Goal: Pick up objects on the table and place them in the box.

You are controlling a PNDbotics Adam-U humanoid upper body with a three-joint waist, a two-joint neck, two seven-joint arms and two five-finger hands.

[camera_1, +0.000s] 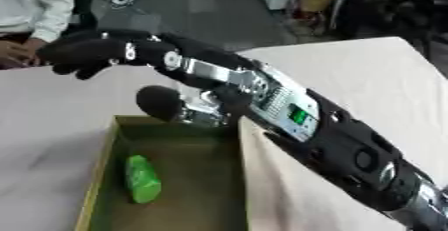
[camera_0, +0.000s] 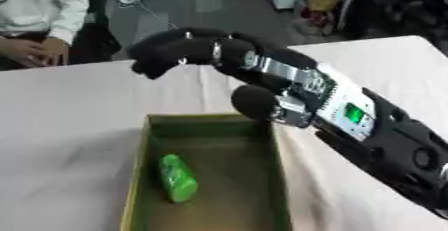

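An olive-green open box stands on the pale table at the near middle. A green bottle-like object lies on its side on the box floor, near the left wall. My right arm comes in from the lower right and passes to the right of the box. My right hand hovers above the table just beyond the box's far rim, fingers stretched out to the left. Its thumb hangs down over the far right corner of the box. Nothing shows in the hand. My left hand is out of sight.
The table is covered in a pale pinkish cloth, and its far edge runs just behind my hand. Dark floor with cables and clutter lies beyond it.
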